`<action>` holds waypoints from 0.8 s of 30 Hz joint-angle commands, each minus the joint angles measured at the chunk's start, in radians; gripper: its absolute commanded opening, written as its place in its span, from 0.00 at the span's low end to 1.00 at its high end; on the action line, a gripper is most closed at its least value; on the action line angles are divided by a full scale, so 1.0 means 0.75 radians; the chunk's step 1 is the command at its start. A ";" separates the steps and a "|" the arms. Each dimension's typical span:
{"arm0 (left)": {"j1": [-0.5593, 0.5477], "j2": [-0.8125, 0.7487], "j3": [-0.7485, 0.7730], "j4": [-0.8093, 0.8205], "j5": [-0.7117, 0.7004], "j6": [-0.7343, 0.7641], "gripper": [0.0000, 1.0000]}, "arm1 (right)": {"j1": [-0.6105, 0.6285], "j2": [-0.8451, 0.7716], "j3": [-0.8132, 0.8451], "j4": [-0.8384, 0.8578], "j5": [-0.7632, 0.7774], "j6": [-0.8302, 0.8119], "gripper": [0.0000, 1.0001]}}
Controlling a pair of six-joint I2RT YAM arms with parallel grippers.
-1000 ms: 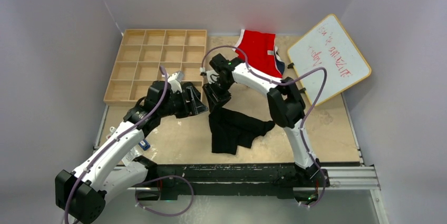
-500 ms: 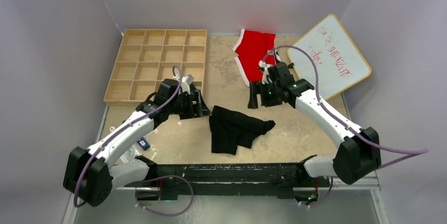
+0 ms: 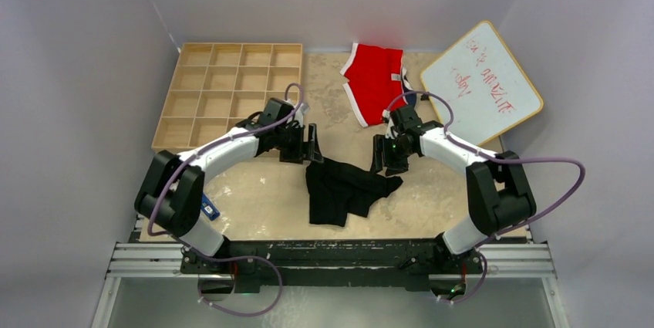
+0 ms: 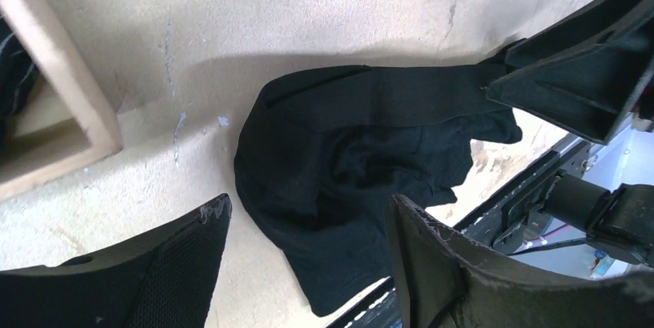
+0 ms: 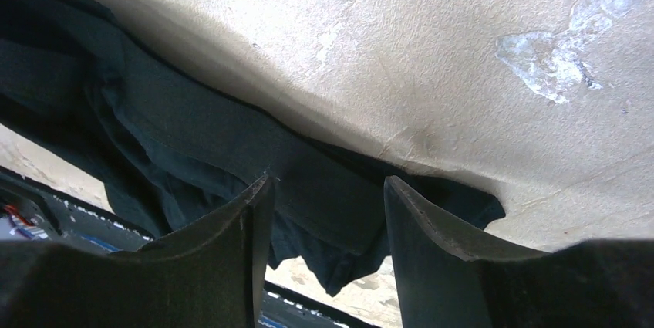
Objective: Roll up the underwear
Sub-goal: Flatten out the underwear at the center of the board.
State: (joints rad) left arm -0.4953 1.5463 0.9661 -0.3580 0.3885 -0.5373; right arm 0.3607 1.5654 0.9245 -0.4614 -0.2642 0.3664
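A black underwear heap (image 3: 343, 189) lies crumpled on the table's middle; I cannot tell whether it is one garment or two. My left gripper (image 3: 312, 147) is open and empty, just above its upper left corner. My right gripper (image 3: 383, 158) is open and empty, just above its upper right tip. In the left wrist view the underwear (image 4: 362, 166) lies beyond the open left gripper (image 4: 305, 216), with the right gripper's finger (image 4: 586, 85) at its far end. In the right wrist view the open right gripper (image 5: 324, 193) straddles the underwear's edge (image 5: 231, 150).
A wooden grid tray (image 3: 231, 89) stands at the back left, its wall (image 4: 62, 104) close to my left gripper. Red briefs with white trim (image 3: 375, 81) lie at the back centre. A whiteboard (image 3: 480, 85) leans at the back right. A metal rail (image 3: 332, 255) runs along the near edge.
My left gripper moved right to the underwear's upper left corner. My right gripper swung right, then came down to the underwear's right tip. The underwear stayed in place.
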 commanded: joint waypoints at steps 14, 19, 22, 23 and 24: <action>-0.147 0.253 0.206 -0.153 -0.174 0.055 0.64 | -0.003 -0.015 -0.087 0.066 -0.101 0.037 0.55; -0.155 0.245 0.192 -0.127 -0.174 0.050 0.46 | -0.004 -0.027 -0.067 0.067 -0.101 0.020 0.28; -0.165 0.212 0.171 -0.062 -0.102 0.051 0.29 | -0.003 -0.112 -0.050 0.057 -0.081 -0.009 0.08; -0.173 0.206 0.170 -0.057 -0.099 0.052 0.23 | -0.003 -0.146 -0.045 0.054 -0.067 -0.012 0.00; -0.180 0.200 0.172 -0.063 -0.120 0.053 0.16 | -0.004 -0.177 -0.041 0.049 -0.054 -0.013 0.00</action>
State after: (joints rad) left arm -0.6083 1.7409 1.0828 -0.4534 0.2794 -0.5117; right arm 0.3595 1.5414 0.8669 -0.4244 -0.3080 0.3729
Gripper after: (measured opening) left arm 0.257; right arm 0.036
